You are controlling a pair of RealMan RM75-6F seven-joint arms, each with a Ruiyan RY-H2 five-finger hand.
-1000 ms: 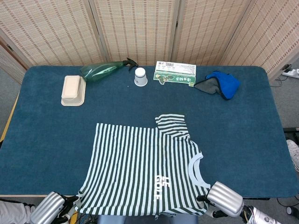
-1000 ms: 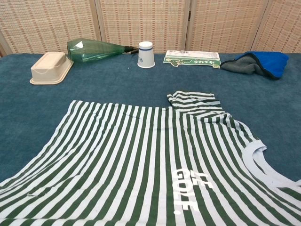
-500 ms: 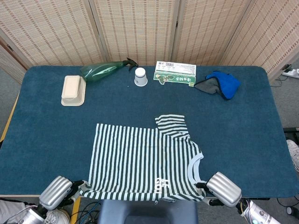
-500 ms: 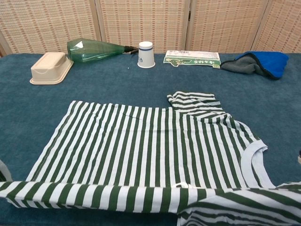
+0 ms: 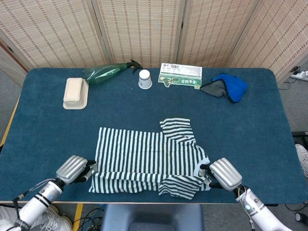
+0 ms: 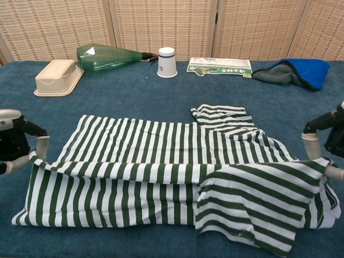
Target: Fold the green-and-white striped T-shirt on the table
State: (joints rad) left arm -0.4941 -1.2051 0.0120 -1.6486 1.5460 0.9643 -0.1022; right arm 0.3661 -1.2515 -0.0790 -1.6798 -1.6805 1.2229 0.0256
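A green-and-white striped T-shirt (image 6: 177,177) lies near the front edge of a blue table (image 5: 250,139), its near edge lifted and doubled over. The left hand (image 6: 16,145) and right hand (image 6: 328,142) each pinch one end of that fold. The cloth looks light and limp, best held by its corners.

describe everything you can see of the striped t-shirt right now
The striped T-shirt is soft knit cloth in dark green and white stripes with a pale collar band. It lies on the blue table cover near the front edge, neck toward the robot's right. Its near edge is folded over the body, so a striped band overlaps the lengthwise stripes. One short sleeve sticks out at the far side. The left hand pinches the folded edge at one end, the right hand at the other.
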